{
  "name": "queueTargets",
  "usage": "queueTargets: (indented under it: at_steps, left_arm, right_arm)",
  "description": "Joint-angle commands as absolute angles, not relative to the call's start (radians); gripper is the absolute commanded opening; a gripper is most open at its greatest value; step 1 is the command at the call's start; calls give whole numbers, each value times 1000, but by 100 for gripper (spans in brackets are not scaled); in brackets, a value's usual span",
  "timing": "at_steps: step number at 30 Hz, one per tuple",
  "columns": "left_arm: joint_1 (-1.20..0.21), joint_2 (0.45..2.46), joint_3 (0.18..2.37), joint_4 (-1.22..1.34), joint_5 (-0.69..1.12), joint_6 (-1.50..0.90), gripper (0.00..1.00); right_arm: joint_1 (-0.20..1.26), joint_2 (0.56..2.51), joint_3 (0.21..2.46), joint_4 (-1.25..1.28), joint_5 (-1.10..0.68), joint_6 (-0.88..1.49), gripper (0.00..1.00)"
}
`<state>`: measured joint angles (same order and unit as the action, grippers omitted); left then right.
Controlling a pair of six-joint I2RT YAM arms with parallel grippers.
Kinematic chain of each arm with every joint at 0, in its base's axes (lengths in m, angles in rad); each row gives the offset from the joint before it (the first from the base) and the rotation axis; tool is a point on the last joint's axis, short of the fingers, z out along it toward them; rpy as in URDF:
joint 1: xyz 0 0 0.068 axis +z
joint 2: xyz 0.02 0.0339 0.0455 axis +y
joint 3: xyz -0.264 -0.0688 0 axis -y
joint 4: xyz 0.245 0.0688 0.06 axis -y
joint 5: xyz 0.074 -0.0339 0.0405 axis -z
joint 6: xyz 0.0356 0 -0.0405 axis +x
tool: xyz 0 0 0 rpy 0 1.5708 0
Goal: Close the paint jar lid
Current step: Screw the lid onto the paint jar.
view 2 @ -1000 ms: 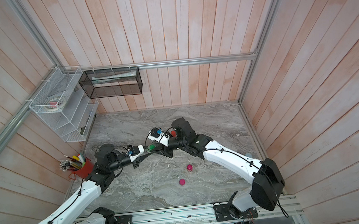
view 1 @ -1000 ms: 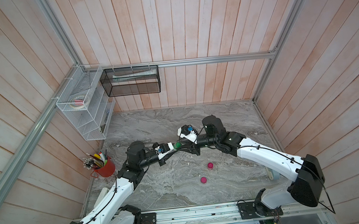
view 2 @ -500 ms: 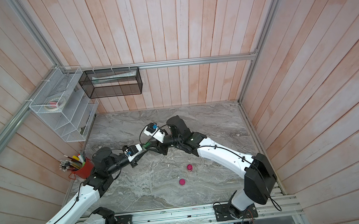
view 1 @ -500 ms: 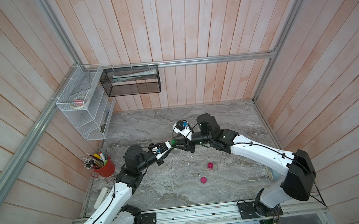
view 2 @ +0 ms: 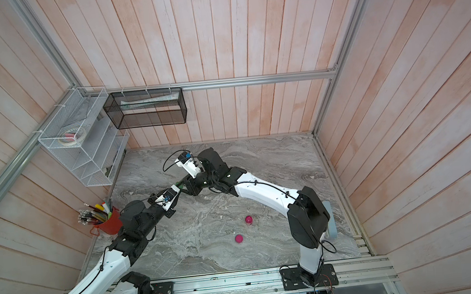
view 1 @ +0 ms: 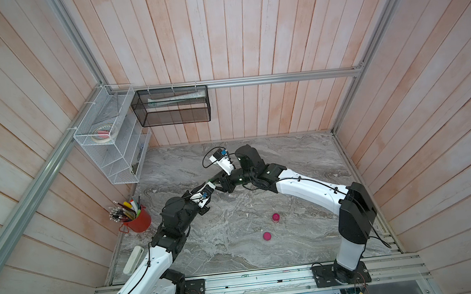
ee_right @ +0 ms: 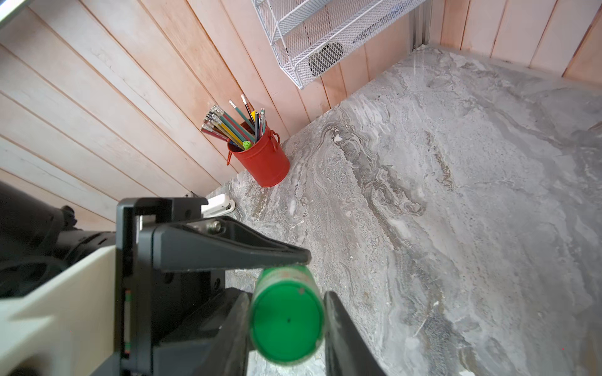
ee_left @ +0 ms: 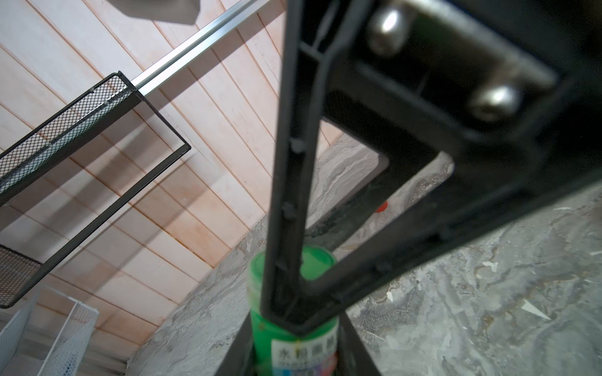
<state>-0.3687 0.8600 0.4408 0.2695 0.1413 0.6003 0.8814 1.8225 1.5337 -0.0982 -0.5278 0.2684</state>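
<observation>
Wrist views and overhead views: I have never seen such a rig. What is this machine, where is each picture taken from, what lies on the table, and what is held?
This is a robot with two arms, the left arm and the right arm, mounted on a rail at the near edge. Two pictures look down from overhead; two come from cameras on the wrists. The arms meet mid-table, both pairs of jaws shut on one green paint jar: the left on its labelled body, the right on its lid. On the marble table stand a red bucket of pencils, a small pink jar and a loose pink lid.
</observation>
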Motion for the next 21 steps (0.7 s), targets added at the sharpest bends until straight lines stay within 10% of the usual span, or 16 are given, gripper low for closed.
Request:
queueTargets:
  at_steps: [1,12,21]
  left_arm:
    - [-396,842,472,485,183,615,29]
    - [-396,884,491,443,184,601,29]
    - [-395,951,517,389,339,577,29]
  right_arm:
    - [959,1863,1527,-148,-598,388,28]
    - [953,1738,1410,-130,-477,315,58]
    - [838,1418,1087,11,-442,270,60]
